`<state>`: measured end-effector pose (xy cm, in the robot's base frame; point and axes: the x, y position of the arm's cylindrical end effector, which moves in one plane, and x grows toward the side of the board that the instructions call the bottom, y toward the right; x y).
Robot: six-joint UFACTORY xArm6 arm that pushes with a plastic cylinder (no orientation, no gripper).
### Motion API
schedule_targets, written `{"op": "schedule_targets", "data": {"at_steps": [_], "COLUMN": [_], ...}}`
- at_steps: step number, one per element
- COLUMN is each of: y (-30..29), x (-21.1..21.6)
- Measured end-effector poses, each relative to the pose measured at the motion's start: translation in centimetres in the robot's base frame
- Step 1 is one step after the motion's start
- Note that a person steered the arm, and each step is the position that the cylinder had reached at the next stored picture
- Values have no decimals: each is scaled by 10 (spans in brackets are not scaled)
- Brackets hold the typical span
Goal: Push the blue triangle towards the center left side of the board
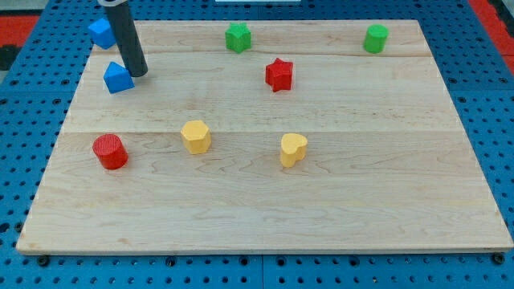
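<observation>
Your tip (138, 74) holds nothing — it is a bare rod, resting just to the view's right of the blue triangle (118, 78), touching or nearly so. The triangle lies toward the view's left of your tip, near the board's (265, 217) upper-left corner — center left lies toward the view's bottom from here.

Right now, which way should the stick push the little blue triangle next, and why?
Probably a short push toward the view's bottom. My tip sits just right of the blue triangle block, which lies near the wooden board's top left corner, above the red cylinder block.
</observation>
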<state>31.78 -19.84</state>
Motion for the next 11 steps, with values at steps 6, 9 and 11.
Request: {"op": "schedule_targets", "data": {"at_steps": [6, 9, 11], "y": [-51, -47, -22], "x": [-22, -2, -20]}}
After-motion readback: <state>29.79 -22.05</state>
